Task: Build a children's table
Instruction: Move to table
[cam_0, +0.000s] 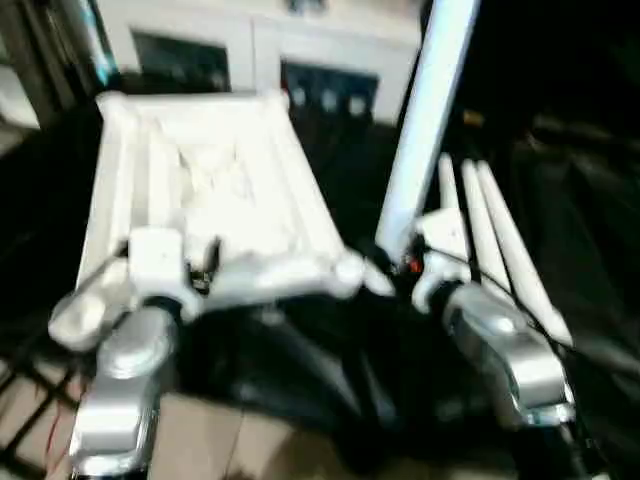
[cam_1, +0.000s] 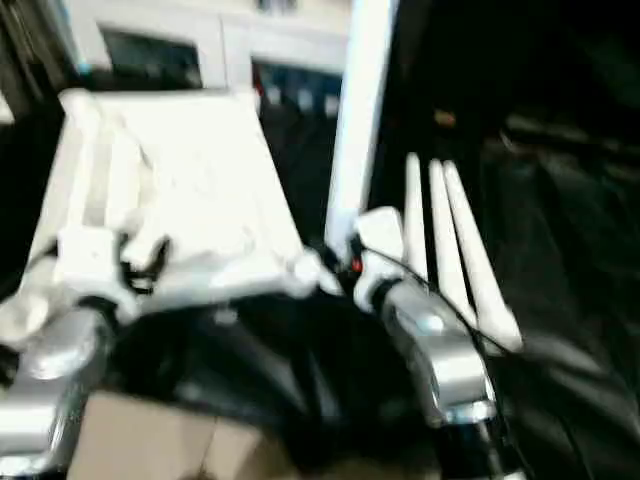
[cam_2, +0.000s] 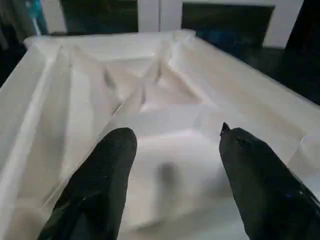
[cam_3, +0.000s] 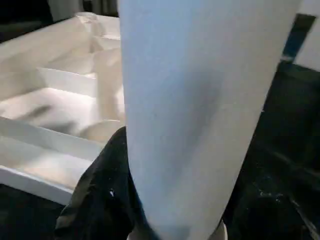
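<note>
Lighting and picture quality, as I read them from my station:

- Head views: strong motion blur throughout; I get no crisp edge anywhere. The tabletop is washed out to near-blank white, its ribs barely readable.
- Surroundings: very dim, black to the right and below.
- Silver forearms: soft glare on their upper faces, which suggests overhead light.
- Left wrist view: sharper, evenly lit; faint shadow between the black fingers.
- Right wrist view: the held leg is close, out of focus, bluish, shaded along one side.
</note>
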